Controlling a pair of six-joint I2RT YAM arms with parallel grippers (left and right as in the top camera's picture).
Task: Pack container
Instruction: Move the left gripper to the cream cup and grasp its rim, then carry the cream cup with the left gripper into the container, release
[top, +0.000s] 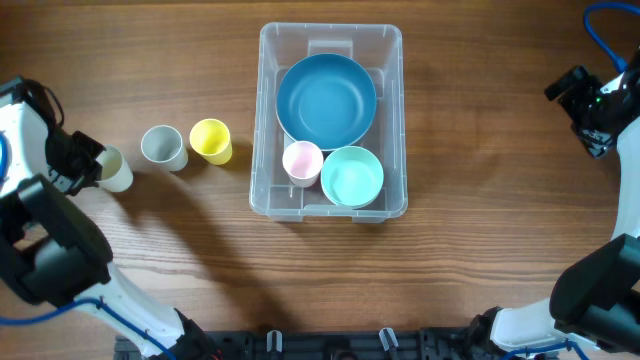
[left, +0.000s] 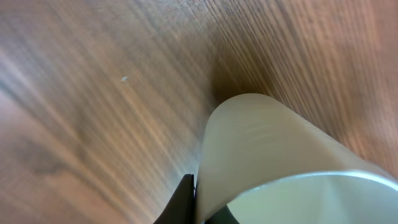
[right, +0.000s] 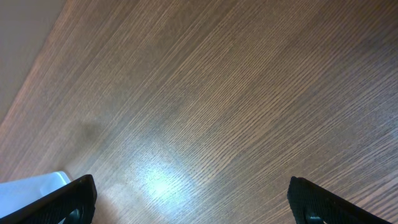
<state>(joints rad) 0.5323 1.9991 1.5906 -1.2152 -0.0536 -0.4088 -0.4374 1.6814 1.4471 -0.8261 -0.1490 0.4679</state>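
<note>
- Left gripper (top: 88, 162): closed on the wall of a cream cup (top: 116, 171); one finger (left: 184, 200) is seen outside the cup (left: 273, 149), a dark tip just inside its rim.
- Right gripper (top: 592, 112): spread wide over bare table (right: 205, 93); nothing is held between its fingers (right: 69, 202).
- Container (top: 392, 120): set between the two grippers, well apart from both. A blue bowl (top: 326, 99), pink cup (top: 302, 162) and teal bowl (top: 352, 176) are held in it.
- Grey cup (top: 162, 146): near the left gripper, on its container side.
- Yellow cup (top: 211, 141): just beyond the grey cup.
</note>
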